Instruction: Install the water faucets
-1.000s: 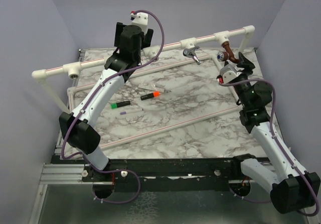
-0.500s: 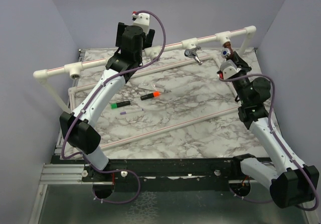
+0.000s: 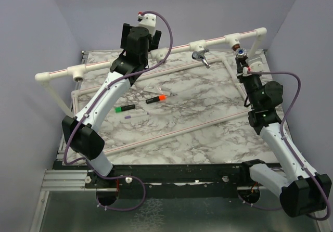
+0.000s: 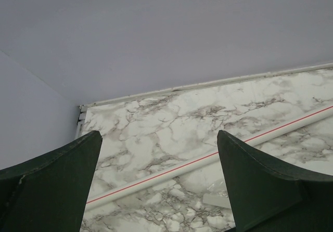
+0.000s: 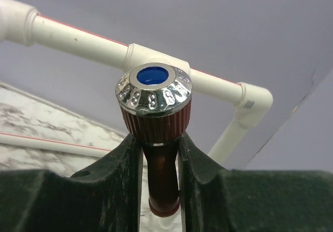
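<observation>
The copper-coloured water faucet [image 5: 162, 182] has a chrome knob with a blue centre [image 5: 153, 92]. My right gripper [image 5: 159, 144] is shut on its stem just under the knob. From above, this faucet [image 3: 240, 50] sits right below the right tee fitting [image 3: 233, 37] of the white pipe, with the right gripper [image 3: 242, 61] against it. Whether it is seated in the tee is hidden. The chrome faucet [image 3: 200, 56] hangs under the middle tee [image 3: 198, 44]. My left gripper [image 4: 158, 138] is open and holds nothing, raised near the back pipe [image 3: 128, 36].
A white pipe frame [image 3: 171, 48] runs across the back on legs, and thin pipes [image 3: 171, 132] lie on the marble table. An orange-capped marker [image 3: 156, 99] and a green-capped marker [image 3: 125, 108] lie mid-table. Purple walls stand close on three sides.
My right gripper has turned roughly level, and its jaws have closed on the copper faucet. The left arm has not moved.
</observation>
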Robot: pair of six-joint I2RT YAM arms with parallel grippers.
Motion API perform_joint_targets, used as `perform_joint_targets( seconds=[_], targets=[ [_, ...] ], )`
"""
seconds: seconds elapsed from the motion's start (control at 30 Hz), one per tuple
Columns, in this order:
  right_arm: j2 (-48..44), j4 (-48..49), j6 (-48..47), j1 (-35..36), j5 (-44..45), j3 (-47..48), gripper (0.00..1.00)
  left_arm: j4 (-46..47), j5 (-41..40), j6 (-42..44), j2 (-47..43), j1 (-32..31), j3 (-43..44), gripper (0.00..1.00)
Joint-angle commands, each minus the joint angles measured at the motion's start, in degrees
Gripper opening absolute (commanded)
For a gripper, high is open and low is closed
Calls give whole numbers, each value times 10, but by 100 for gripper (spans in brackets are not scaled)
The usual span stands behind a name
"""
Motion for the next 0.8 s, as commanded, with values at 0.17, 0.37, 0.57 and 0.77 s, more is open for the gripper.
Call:
perform_joint_targets(
  seconds=[0.17, 0.37, 0.57, 0.77],
  targets=[
    [-10, -28, 362, 2, 78, 40, 1, -84, 77, -55, 37, -46, -29, 93],
    [-5, -61, 516, 2, 112, 51, 0, -96, 66, -61, 33, -44, -15, 93],
    [-11, -96, 678, 2, 142, 51, 0, -102, 70, -80, 20, -28, -22, 93],
    [-18, -127, 826, 2, 153, 54, 1, -87, 117, -121, -5, 15, -52, 93]
  ],
)
